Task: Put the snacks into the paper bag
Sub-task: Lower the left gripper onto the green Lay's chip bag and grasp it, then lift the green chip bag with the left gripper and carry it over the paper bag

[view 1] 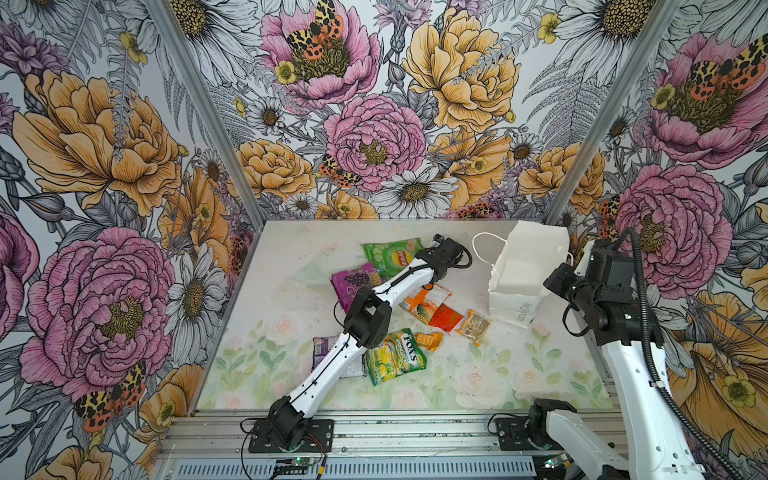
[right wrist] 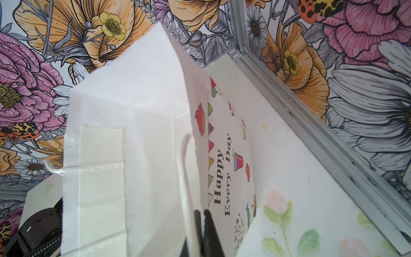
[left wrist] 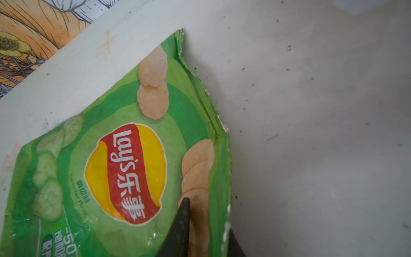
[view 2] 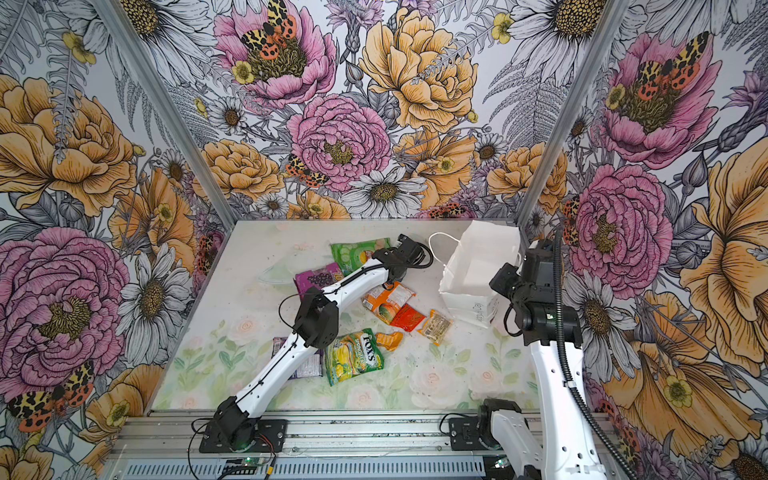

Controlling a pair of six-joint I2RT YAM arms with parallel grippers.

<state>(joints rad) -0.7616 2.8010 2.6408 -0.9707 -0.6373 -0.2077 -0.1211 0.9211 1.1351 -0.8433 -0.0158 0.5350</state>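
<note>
While the right tool [right wrist: 201, 213] pinches the tall white paper bag [right wrist: 133, 133] to prop it open, the left tool [left wrist: 209, 222] clamps the crinkly green Lay's packet [left wrist: 124, 106] by its edge for lifting.

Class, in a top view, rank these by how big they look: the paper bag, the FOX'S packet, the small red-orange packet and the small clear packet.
1. paper bag
2. FOX'S packet
3. small red-orange packet and small clear packet: too alike to rank.
</note>
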